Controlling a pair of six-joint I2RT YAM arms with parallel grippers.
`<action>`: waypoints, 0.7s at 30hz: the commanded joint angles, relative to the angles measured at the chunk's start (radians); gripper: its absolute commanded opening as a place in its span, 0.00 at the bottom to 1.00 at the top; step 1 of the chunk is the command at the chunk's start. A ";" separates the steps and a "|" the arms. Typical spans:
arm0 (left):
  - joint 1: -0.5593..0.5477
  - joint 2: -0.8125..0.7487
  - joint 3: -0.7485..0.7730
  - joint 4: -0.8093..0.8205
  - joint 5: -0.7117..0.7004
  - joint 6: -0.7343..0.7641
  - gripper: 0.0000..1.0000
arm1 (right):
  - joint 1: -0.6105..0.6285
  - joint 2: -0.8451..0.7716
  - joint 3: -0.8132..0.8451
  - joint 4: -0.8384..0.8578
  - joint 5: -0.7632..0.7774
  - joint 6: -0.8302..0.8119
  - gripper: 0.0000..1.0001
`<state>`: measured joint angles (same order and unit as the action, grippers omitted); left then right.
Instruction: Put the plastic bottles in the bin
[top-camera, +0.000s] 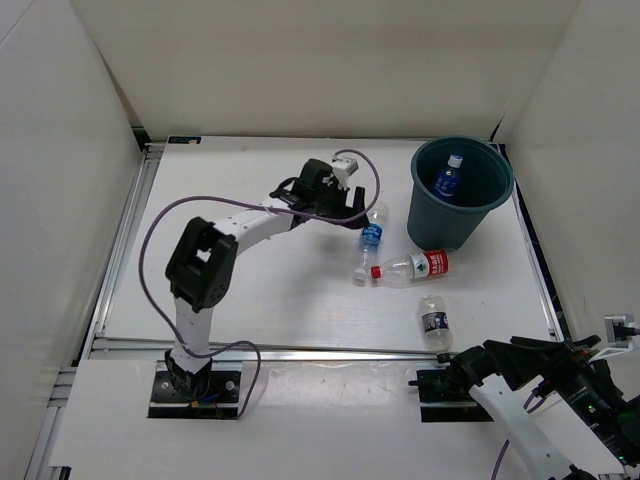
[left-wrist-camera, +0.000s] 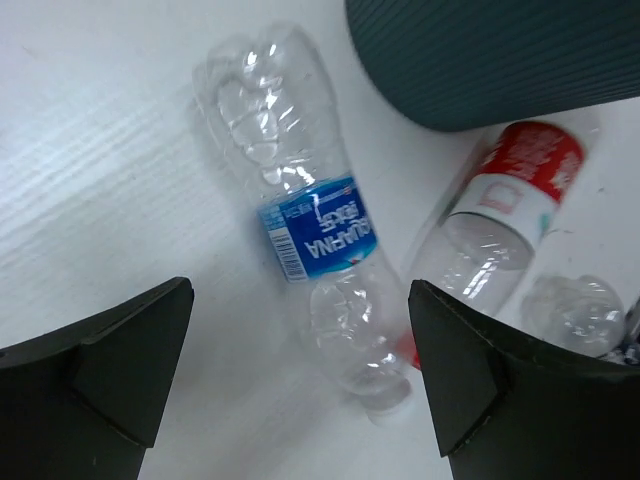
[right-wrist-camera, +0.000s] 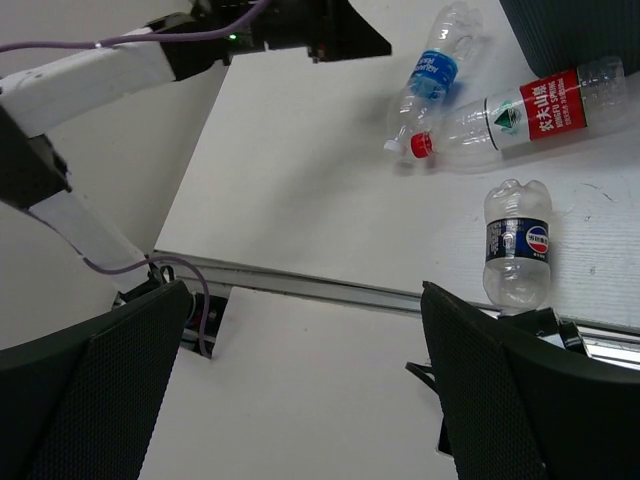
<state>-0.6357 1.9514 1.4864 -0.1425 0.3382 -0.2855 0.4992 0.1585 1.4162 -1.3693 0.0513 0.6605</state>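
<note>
Just beyond left pincer (left-wrist-camera: 300, 378): blue-labelled bottle (left-wrist-camera: 318, 240)

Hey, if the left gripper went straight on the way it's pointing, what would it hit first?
The left gripper would most likely meet the blue-label bottle lying on the table; it sits straight ahead between the open fingers. Depth is unclear, but nothing shows in between.

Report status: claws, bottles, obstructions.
Left claw open over blue-label bottle; right claw open, empty. One bottle in bin, three on table. Red-label bottle crowds the grasp.
</note>
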 joint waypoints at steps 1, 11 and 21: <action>-0.010 0.044 0.112 -0.048 0.070 -0.003 1.00 | 0.009 0.021 0.006 -0.091 0.013 -0.022 1.00; -0.062 0.176 0.215 -0.057 0.070 -0.012 1.00 | 0.027 0.039 0.006 -0.091 -0.018 -0.032 1.00; -0.062 0.303 0.304 -0.117 0.079 -0.012 1.00 | 0.036 0.059 0.026 -0.091 -0.038 -0.041 1.00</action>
<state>-0.6979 2.2215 1.7508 -0.2111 0.4019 -0.2970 0.5205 0.1780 1.4265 -1.3685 0.0273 0.6449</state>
